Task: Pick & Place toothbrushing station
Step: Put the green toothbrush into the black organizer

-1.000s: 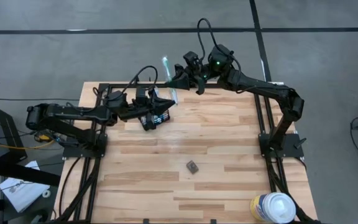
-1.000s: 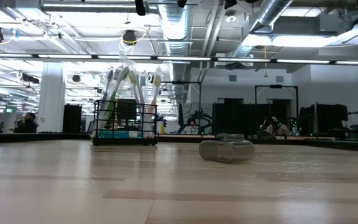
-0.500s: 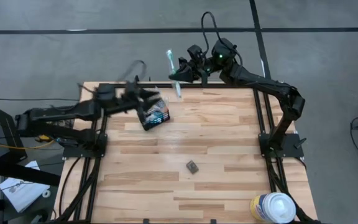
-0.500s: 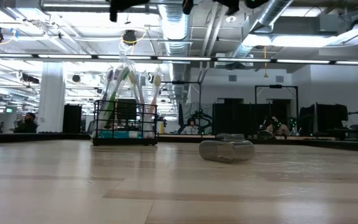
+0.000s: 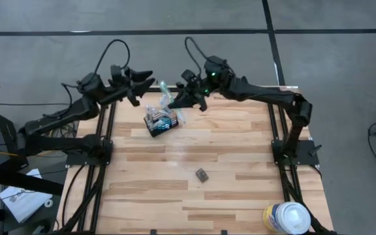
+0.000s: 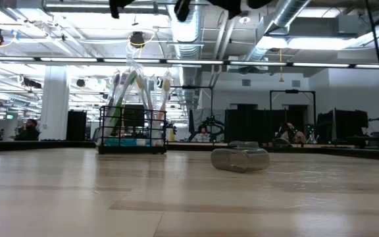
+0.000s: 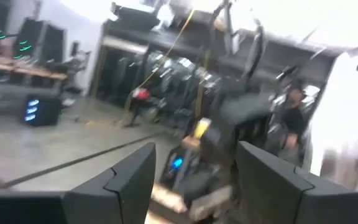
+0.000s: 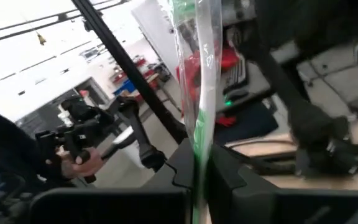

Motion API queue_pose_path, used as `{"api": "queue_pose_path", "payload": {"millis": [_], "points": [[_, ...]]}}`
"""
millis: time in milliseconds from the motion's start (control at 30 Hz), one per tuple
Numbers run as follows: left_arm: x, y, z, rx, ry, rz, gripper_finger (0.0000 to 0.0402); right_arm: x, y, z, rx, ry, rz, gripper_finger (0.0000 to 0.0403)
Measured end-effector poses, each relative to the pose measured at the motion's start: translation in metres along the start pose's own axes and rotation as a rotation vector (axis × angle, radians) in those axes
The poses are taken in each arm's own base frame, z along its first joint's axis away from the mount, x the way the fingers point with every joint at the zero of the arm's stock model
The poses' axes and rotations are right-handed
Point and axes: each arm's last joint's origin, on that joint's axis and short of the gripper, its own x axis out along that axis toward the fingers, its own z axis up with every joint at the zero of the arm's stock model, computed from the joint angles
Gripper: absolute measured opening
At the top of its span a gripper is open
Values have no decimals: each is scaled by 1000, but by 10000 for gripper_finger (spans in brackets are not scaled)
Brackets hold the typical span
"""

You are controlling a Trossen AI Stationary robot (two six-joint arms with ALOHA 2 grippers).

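Blurring toothbrush (image 8: pixel 201 118) handle in right pincer (image 8: pixel 194 171).

A light wooden table (image 5: pixel 194 150) is set on a grey concrete floor (image 5: pixel 344 65) crossed by dark lines, and papers (image 5: pixel 18 199) are seen lying on the floor beside the table's left edge. Beyond the table, a large open hall is shown under a ceiling of silver ducts (image 6: pixel 196 29) and long strip lights (image 6: pixel 176 61), with a white column (image 6: pixel 53 102) at the left and dark workstations (image 6: pixel 337 128) along the far side. Seated people (image 6: pixel 26 128) are visible in the distance, faintly and in small detail only.
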Motion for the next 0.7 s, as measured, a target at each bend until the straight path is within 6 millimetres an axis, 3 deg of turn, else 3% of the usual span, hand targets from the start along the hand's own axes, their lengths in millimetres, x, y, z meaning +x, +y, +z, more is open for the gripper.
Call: {"api": "queue_pose_path", "payload": {"millis": [167, 267, 567, 700], "points": [[10, 0, 3, -29, -71, -103, 218, 20, -16, -10, 76, 23, -3, 7], [12, 0, 0, -44, -50, -116, 218, 24, -16, -1, 39, -3, 9, 7], [-2, -5, 14, -38, -77, -209, 218, 6, -9, 30, -34, -53, 23, 7], [-5, -6, 17, -97, -74, -242, 218, 1, -10, 34, -37, -61, 12, 7]]}}
